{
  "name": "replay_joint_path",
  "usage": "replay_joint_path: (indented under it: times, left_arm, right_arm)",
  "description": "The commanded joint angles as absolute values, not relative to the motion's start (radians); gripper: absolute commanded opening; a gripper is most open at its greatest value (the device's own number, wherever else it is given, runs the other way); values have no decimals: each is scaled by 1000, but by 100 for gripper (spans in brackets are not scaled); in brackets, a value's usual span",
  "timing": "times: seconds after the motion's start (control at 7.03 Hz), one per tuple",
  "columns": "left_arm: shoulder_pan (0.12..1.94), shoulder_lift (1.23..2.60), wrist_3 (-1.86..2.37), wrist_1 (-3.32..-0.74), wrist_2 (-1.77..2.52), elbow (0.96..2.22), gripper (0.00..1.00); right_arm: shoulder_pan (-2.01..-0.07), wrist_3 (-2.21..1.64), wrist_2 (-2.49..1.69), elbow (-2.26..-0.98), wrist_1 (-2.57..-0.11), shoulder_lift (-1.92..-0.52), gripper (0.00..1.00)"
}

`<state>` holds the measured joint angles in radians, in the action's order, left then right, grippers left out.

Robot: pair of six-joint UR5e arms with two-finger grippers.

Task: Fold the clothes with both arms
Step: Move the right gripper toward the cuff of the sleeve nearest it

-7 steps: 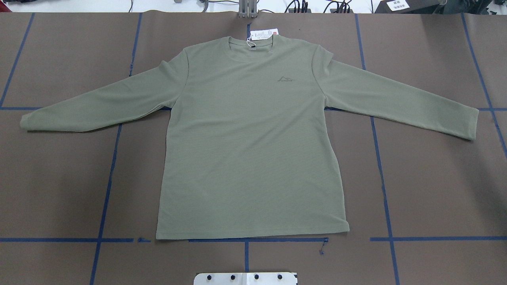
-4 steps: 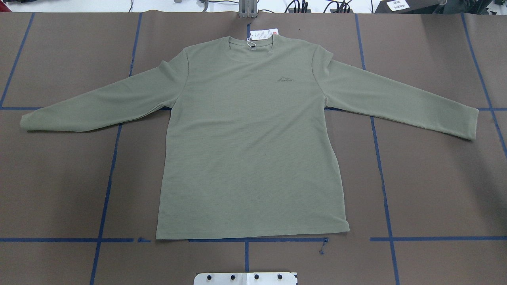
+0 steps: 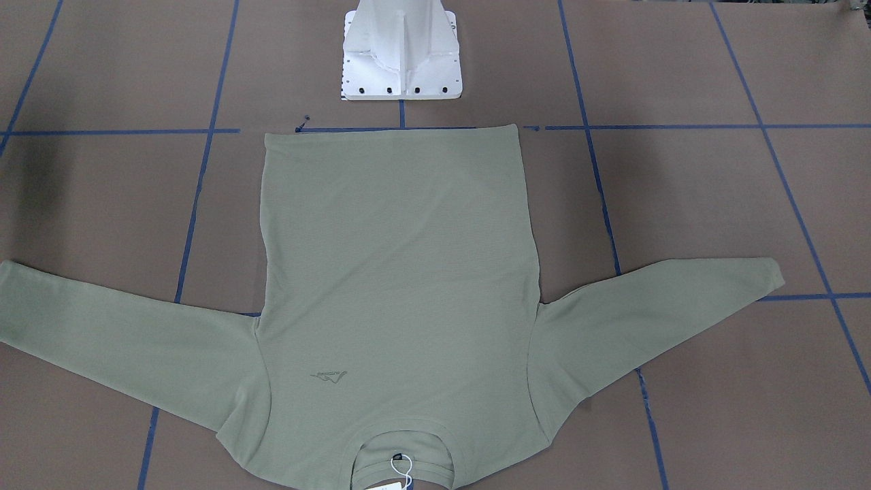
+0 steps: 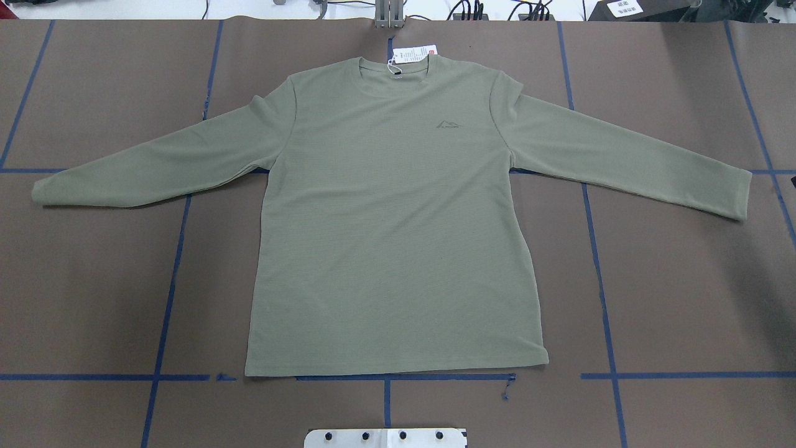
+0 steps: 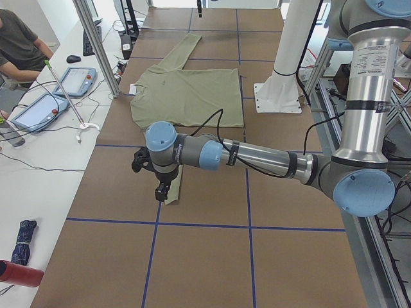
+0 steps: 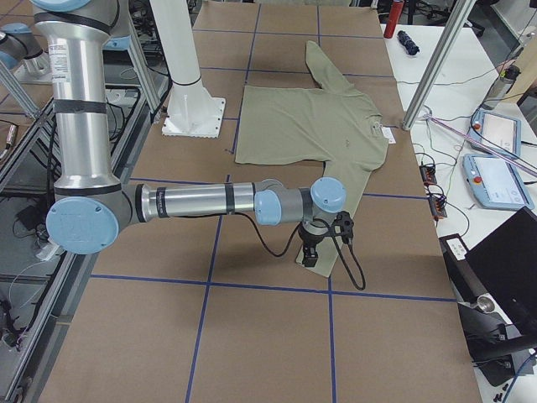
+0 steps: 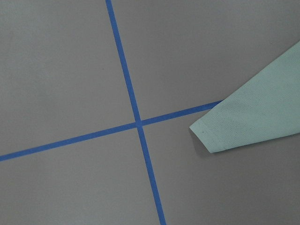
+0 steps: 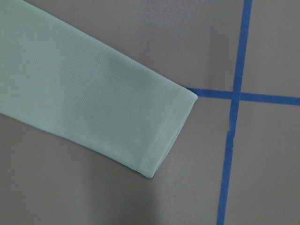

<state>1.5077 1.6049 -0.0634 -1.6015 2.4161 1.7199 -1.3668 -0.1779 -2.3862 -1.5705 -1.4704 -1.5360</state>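
From my remote desk I see a brown table mat (image 4: pixel 684 280) gridded with blue tape (image 4: pixel 684 375), flanked by a white bench (image 5: pixel 32 186) holding teach pendants (image 5: pixel 76 81) beside a seated operator (image 5: pixel 18 42).

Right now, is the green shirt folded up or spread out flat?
Spread out flat. The shirt lies front up, logo showing, with both sleeves stretched out sideways and nothing folded over.

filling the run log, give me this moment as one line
shirt flat, unfolded | left gripper over one cuff | right gripper over other cuff | grip state: cannot tell
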Motion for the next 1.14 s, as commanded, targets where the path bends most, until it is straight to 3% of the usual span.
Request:
replay_joint_path:
  times: [0.0, 0.43, 1.0]
  left_arm:
    - [1506, 1609, -52, -1620, 2438, 1733, 100]
    - [1502, 1608, -51, -1647, 2437, 1724, 100]
    - [1502, 1606, -54, -1649, 2437, 1726, 100]
  right_arm:
    - [-1325, -409, -2384, -1324, -1170, -1467, 99]
    - [-1295, -570, -2373, -1146, -1037, -1378, 98]
    - [-1255, -649, -2343, -1104, -1039, -1339, 90]
